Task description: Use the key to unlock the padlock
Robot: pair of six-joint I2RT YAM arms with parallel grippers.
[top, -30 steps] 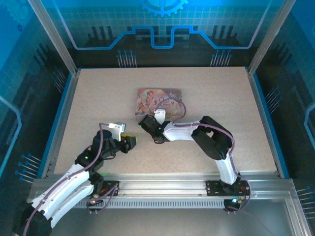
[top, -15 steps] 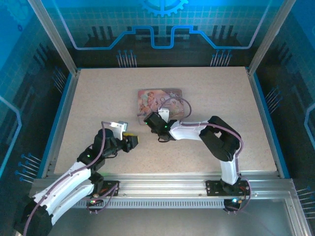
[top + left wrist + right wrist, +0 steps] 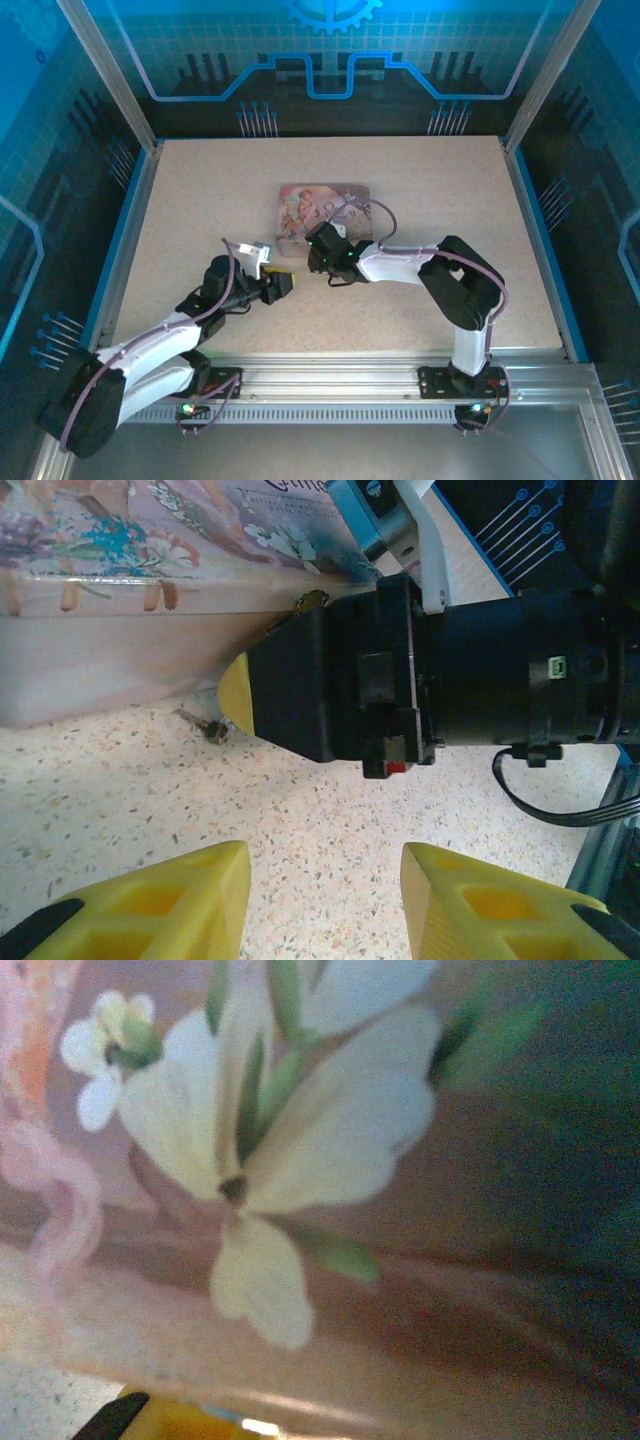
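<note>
Reaches nearer pink illustrated tin box (image 3: 300,205) than a second ago with left gripper (image 3: 322,858), half-open, empty. Cannot tell what right gripper (image 3: 235,690) seems to hold. Leaves seemingly tiny dark-grey metal key (image 3: 205,725) ungrasped; unlocking all ahead.

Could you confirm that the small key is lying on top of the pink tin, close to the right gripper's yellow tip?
Not quite: the key lies on the table at the foot of the pink tin, not on top of it, as the left wrist view shows. It is indeed close to the yellow tip of the right gripper.
</note>
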